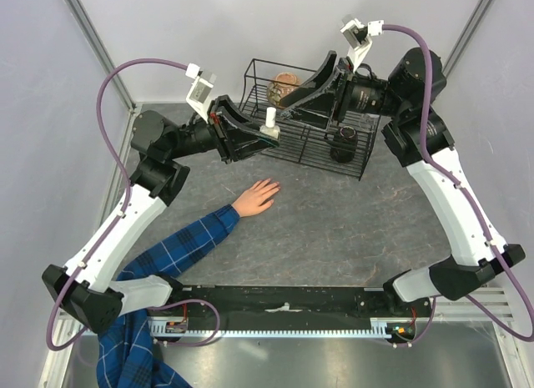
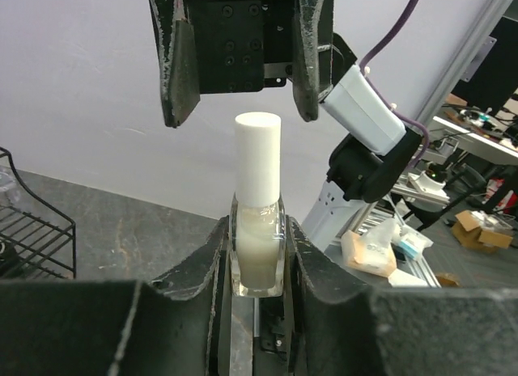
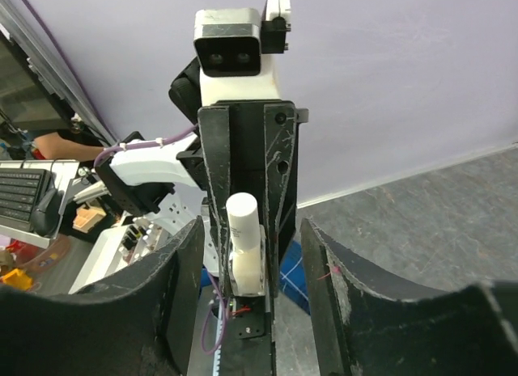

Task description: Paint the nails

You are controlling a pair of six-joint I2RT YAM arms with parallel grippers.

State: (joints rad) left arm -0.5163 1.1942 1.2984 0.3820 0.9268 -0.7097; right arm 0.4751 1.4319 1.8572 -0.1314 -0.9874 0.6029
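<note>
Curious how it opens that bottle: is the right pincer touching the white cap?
Apart. In the left wrist view the right pincer sits open either side of the white cap, with gaps on both sides.

Cannot make out the nails [image 1: 274,186] on the hand [image 1: 257,197] from above: too small. Lost off the bottom edge at 7 o'clock, the plaid sleeve [image 1: 179,250]. Largely visible from above at the tips of the left gripper [image 1: 269,134], the bottle [image 1: 270,119]. Cropped at 9 o'clock in the left wrist view, the wire rack [image 2: 32,230].
</note>
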